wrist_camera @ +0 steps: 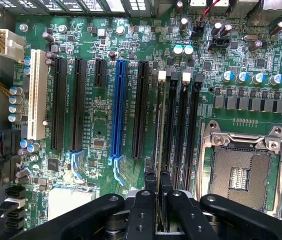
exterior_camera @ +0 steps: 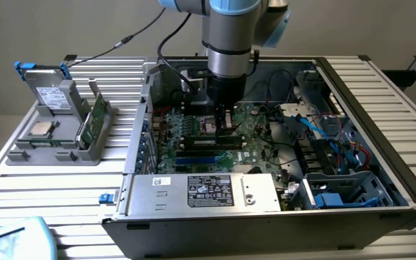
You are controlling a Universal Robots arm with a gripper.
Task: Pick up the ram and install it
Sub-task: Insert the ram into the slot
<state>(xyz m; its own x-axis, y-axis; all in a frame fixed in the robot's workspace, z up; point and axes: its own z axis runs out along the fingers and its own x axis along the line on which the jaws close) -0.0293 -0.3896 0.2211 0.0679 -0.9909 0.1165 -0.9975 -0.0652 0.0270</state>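
Observation:
The ram (exterior_camera: 212, 142) is a slim dark stick with a pale label, held level beneath my gripper (exterior_camera: 227, 128) inside the open computer case. In the wrist view the ram (wrist_camera: 159, 125) appears edge-on as a thin strip running along the black memory slots (wrist_camera: 174, 125). My gripper (wrist_camera: 158, 176) is shut on its upper edge, one black finger on each side. I cannot tell whether the stick touches a slot. The open processor socket (wrist_camera: 241, 172) lies just beside the slots.
Long black and blue expansion slots (wrist_camera: 118, 107) run parallel to the memory slots. The case wall (exterior_camera: 139, 135), a silver power supply (exterior_camera: 208, 192) and blue and red cables (exterior_camera: 324, 135) surround the board. A grey holder (exterior_camera: 56, 149) outside carries a silver chip (exterior_camera: 41, 129) and a green card (exterior_camera: 92, 122).

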